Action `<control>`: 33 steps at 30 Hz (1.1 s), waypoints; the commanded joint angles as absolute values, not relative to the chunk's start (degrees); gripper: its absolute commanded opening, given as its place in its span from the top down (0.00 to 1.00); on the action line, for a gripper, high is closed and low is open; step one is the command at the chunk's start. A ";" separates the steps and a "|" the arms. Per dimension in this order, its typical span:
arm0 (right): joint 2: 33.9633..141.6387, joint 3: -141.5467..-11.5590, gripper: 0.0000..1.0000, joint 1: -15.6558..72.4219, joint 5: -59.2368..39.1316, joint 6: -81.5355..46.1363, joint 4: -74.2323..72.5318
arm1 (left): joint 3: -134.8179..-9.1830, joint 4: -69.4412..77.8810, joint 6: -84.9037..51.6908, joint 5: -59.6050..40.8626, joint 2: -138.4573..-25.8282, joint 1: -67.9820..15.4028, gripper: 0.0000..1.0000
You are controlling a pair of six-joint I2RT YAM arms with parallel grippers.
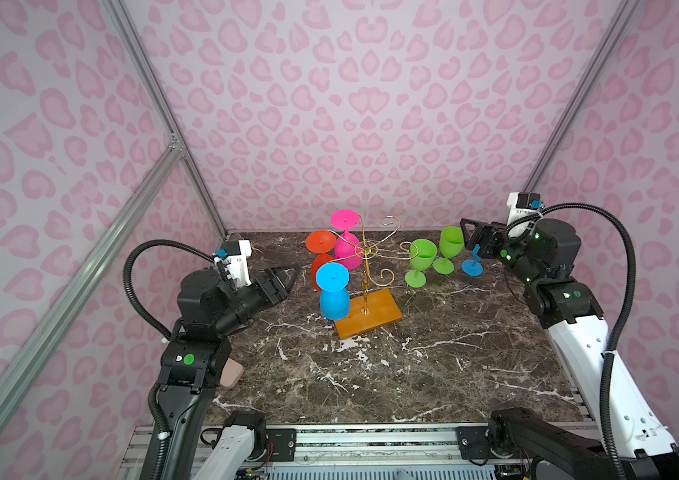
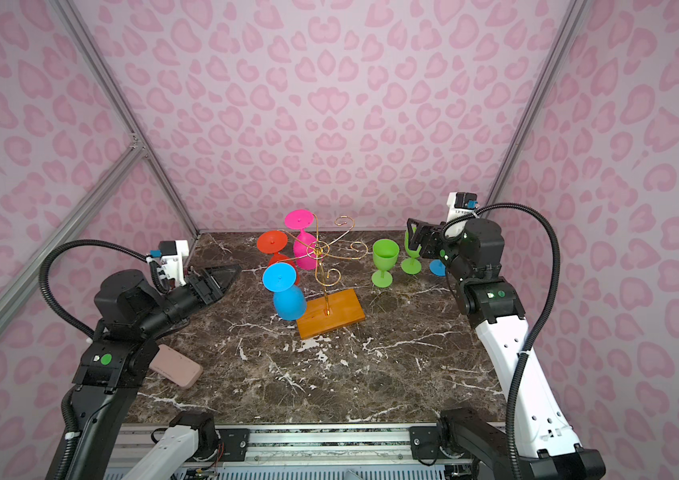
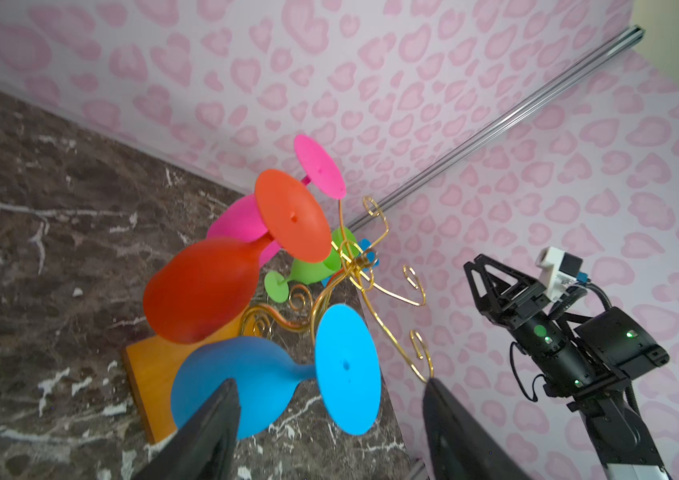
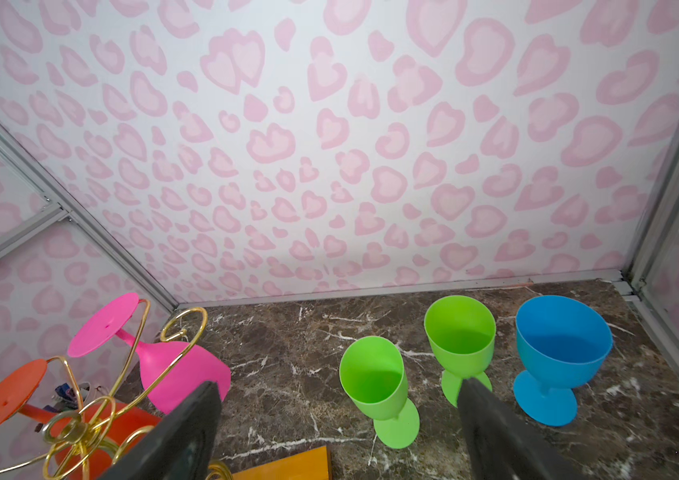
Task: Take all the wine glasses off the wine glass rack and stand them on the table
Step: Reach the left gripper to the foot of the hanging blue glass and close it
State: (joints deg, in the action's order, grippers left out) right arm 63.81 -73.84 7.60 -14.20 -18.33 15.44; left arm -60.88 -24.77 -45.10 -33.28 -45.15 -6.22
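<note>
The wine glass rack (image 1: 364, 251) (image 2: 319, 249) is gold wire on an orange-brown wooden base (image 1: 375, 318). Three wine glasses hang upside down from its arms: pink (image 1: 346, 247), red (image 1: 320, 243) and blue (image 1: 333, 303) (image 3: 246, 382). My left gripper (image 1: 294, 272) (image 3: 329, 381) is open just left of the red and blue glasses and touches neither. The blue glass's stem shows between its fingers in the left wrist view. My right gripper (image 1: 468, 237) (image 4: 337, 382) is open and holds nothing, above the glasses that stand at the back right.
Two green glasses (image 1: 423, 255) (image 1: 452, 243) and a blue one (image 1: 472, 267) (image 4: 558, 353) stand upright on the marble table (image 1: 391, 374), right of the rack. A pinkish flat case (image 2: 175, 365) lies by the left arm's base. Pink patterned walls close in the back and sides.
</note>
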 commanded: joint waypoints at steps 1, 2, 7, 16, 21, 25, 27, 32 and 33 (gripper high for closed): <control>63.28 -72.88 0.02 8.50 -16.60 -17.80 11.21 | -58.95 -25.05 -48.96 -40.05 -44.55 -6.09 0.32; 63.09 -72.50 0.02 8.93 -16.78 -17.76 10.95 | -58.74 -25.05 -49.18 -40.96 -44.73 -6.11 0.34; 62.27 -70.66 0.02 10.33 -16.89 -17.83 10.29 | -58.12 -25.05 -49.57 -43.93 -46.13 -6.37 0.40; 61.44 -69.27 0.02 11.94 -16.83 -17.67 10.50 | -57.69 -23.27 -49.19 -44.17 -48.31 -7.90 0.48; 61.38 -68.94 0.02 12.34 -17.06 -17.75 10.63 | -56.54 -19.59 -50.79 -45.06 -49.37 -9.41 0.52; 61.00 -68.48 0.02 12.47 -16.98 -17.65 10.63 | -56.94 -18.86 -50.83 -44.75 -49.86 -10.93 0.52; 61.00 -68.10 0.02 12.39 -17.05 -17.68 10.39 | -57.17 -17.95 -51.28 -45.01 -50.22 -11.47 0.52; 60.94 -67.59 0.02 12.59 -17.32 -17.93 10.13 | -57.66 -17.71 -51.49 -44.98 -51.21 -11.87 0.55; 60.96 -67.57 0.02 12.61 -17.32 -17.93 10.11 | -57.53 -17.28 -51.79 -45.01 -51.54 -12.10 0.56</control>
State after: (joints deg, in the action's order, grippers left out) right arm 61.06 -67.88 12.51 -16.75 -18.17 12.67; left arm -56.84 -20.21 -51.18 -44.56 -51.05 -11.79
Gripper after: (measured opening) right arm 0.980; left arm 0.447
